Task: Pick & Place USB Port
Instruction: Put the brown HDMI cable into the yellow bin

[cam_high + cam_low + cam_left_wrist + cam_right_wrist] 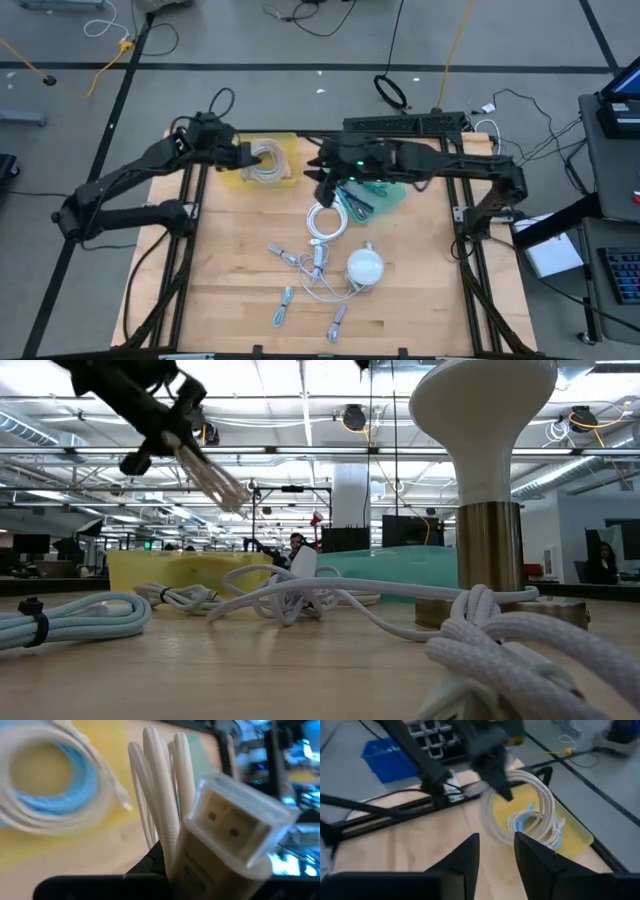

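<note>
a wooden table [230, 300] seen from above, two dark arms reaching over its far half. the left gripper [165, 865] is clenched around a usb plug under a clear cap [235, 827] and its looped white braided cable [160, 795], held just above a shallow yellow plastic tray [285, 150] at the far left that already holds one whitish and one light blue coil of cable [265, 162]. the right gripper [495, 851] hangs released and empty beside a teal tray [395, 195]. the pick looks done, the drop into the tray remains. left on the table: one white cable coil [325, 222], one white dome lamp [365, 266], about four small loose cable pieces nearer.
</note>
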You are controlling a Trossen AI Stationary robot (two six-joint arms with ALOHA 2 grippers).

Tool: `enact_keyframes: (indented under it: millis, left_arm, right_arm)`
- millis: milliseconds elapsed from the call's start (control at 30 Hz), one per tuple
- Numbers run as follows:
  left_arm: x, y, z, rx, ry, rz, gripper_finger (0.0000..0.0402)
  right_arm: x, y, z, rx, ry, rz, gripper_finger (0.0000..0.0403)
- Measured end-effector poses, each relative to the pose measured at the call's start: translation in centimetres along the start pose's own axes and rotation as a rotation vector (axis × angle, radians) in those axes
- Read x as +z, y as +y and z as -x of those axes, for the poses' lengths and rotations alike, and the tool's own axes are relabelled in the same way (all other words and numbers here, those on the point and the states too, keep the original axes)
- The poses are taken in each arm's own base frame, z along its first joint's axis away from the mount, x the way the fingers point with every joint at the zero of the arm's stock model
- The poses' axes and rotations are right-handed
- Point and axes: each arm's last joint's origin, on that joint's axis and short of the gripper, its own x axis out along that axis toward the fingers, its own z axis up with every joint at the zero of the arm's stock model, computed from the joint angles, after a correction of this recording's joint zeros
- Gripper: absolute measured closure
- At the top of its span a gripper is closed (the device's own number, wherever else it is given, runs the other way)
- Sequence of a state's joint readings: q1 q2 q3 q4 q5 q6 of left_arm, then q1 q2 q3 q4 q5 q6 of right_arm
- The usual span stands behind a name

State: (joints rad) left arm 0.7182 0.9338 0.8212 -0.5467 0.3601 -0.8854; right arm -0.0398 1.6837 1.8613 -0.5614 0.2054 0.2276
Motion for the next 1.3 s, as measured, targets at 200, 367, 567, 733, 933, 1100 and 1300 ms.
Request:
enact_keyframes:
  millis: [200,367,567,733,933,1100,1300]
  left_arm:
    - [3.4,1.6,-1.4,-0.01,-0.082,0.004,0.0365]
    - [5.1,3.3,-4.0,-0.006,-0.019,0.051,0.0365]
    - [4.5,5.4,-6.7,0.142,0.109,0.039,0.0365]
    - [4.7,6.8,-7.3,0.273,0.096,0.003,0.0366]
    - [4.5,7.6,-7.5,0.362,0.116,-0.004,0.03]
    - [4.3,7.6,-7.2,0.362,0.141,-0.029,0.0258]
    - [4.7,6.9,-5.3,0.322,0.074,-0.033,0.0245]
  right_arm:
    - [0.7,1.4,1.7,0.053,-0.082,0.015,0.029]
    - [0.4,2.0,1.6,0.067,-0.085,0.008,0.03]
    - [-1.1,2.0,0.6,0.06,-0.025,-0.026,0.0307]
    - [-1.6,2.6,0.6,0.075,-0.015,-0.019,0.0307]
    - [-1.5,2.9,0.7,0.087,-0.027,-0.008,0.0309]
    - [-1.3,2.8,1.0,0.088,-0.036,-0.011,0.0308]
    - [-1.3,2.8,1.0,0.088,-0.036,-0.011,0.0308]
